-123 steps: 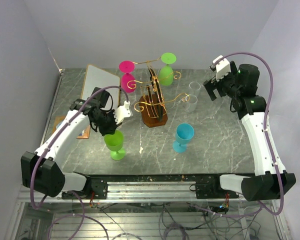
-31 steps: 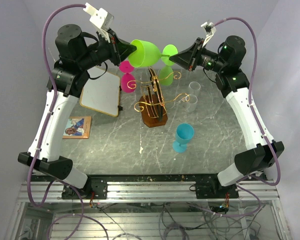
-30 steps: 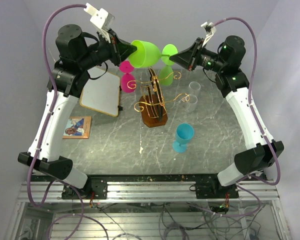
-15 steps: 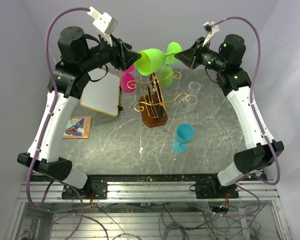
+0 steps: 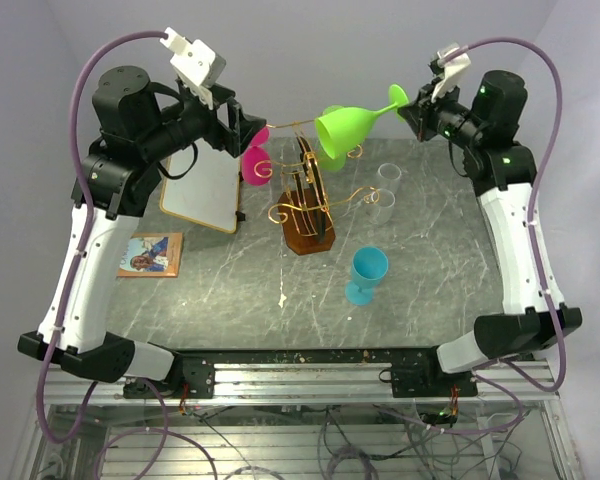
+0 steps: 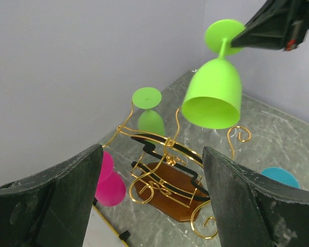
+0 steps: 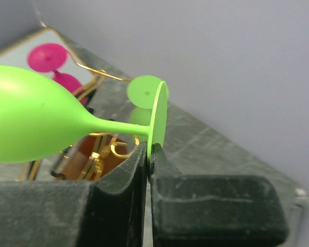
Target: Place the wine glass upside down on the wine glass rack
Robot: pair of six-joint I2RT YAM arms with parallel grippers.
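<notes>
Handover check: your right gripper [image 5: 412,108] is clamped on the foot of the lime wine glass [image 5: 345,125], held in the air above the wine glass rack [image 5: 305,205]. The stem slopes from the fingers down-left, mouth toward the gold arms. Your left gripper [image 5: 242,128] stands wide apart, empty. In my judgement the right arm alone must tip it mouth-down.

Left arm [image 5: 80,255]: jaws wide; right arm [image 5: 517,240]: jaws clamped.
</notes>
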